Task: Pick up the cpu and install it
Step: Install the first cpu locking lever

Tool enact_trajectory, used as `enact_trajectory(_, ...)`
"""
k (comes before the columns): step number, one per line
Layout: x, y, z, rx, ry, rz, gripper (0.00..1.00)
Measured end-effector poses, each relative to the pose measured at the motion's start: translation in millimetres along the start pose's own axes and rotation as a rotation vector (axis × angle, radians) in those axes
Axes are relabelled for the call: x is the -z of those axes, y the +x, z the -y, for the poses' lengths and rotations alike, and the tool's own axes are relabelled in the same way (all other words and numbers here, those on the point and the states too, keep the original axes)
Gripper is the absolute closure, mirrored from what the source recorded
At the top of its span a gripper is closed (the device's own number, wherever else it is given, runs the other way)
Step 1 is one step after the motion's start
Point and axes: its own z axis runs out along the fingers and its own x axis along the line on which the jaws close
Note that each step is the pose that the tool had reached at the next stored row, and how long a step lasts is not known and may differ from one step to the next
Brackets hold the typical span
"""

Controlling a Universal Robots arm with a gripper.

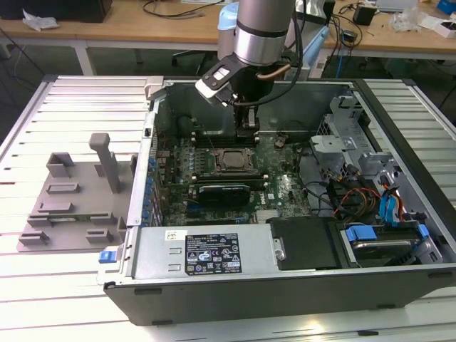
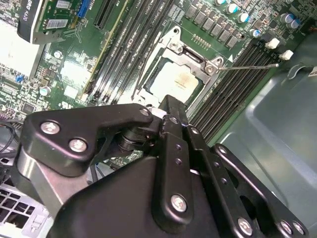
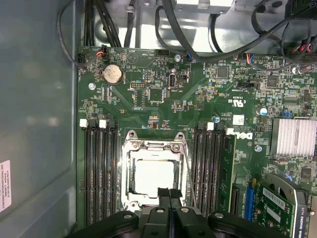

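**Closed gripper hanging near the seated cpu**

The gripper [image 3: 168, 192] is hovering inside the computer case [image 1: 214, 299], its two black fingers [image 3: 162, 193] pressing together with nothing between them. Close by, the cpu [image 3: 153, 176] is lying flat in the socket frame [image 3: 130, 148] on the green motherboard [image 3: 148, 94] (silvery top facing up). Memory slots [image 3: 99, 168] are running along both sides of it. Farther off, outside the case on the exterior view's left, a grey tray [image 1: 71, 214] is sitting on the slatted table [image 1: 43, 285].
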Motion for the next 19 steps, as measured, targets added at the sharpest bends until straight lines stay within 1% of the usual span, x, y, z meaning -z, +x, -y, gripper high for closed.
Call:
enact_trajectory(9,0.0,0.0,0.0,0.002,-0.0001,0.0001,0.89)
enact_trajectory(10,-0.1,-0.1,0.0,0.041,-0.0007,0.0026,0.89)
enact_trajectory(11,-0.3,0.0,0.0,0.107,-0.002,0.0068,0.89)
enact_trajectory(12,-0.3,0.0,0.0,0.158,-0.0029,0.0103,0.89)
enact_trajectory(14,-0.4,0.0,0.0,0.199,-0.0036,0.0129,0.89)
enact_trajectory(15,-0.4,0.0,0.0,0.241,-0.0044,0.0156,0.89)
enact_trajectory(16,-0.3,0.0,0.0,0.269,-0.005,0.0175,0.89)
enact_trajectory(17,-0.4,0.0,0.0,0.287,-0.0053,0.0186,0.89)
enact_trajectory(19,-0.4,0.0,0.0,0.344,-0.0063,0.0223,0.89)
